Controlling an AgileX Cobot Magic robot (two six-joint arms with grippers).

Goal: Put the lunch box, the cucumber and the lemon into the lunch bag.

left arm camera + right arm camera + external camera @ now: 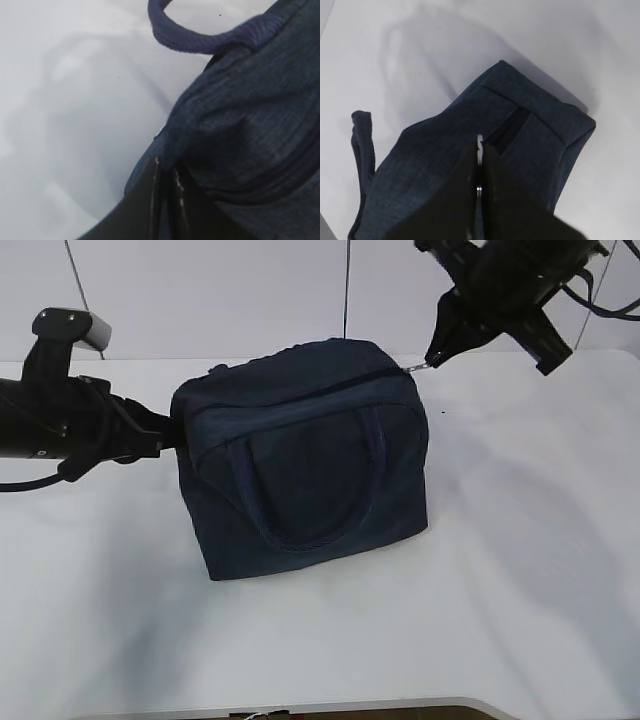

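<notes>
The dark navy lunch bag [305, 455] stands in the middle of the white table with its zipper shut along the top. My left gripper [170, 430] is shut on the fabric of the bag's left end [172, 155]. My right gripper [432, 358] is above the bag's upper right corner, shut on the metal zipper pull [479, 143]. A loop handle [315, 490] hangs on the bag's front. Another on its back shows in the left wrist view [195, 37]. The lunch box, the cucumber and the lemon are out of view.
The white table [520, 570] spreads around the bag. A pale wall [220, 290] stands behind it. The table's front edge [330, 708] runs along the bottom.
</notes>
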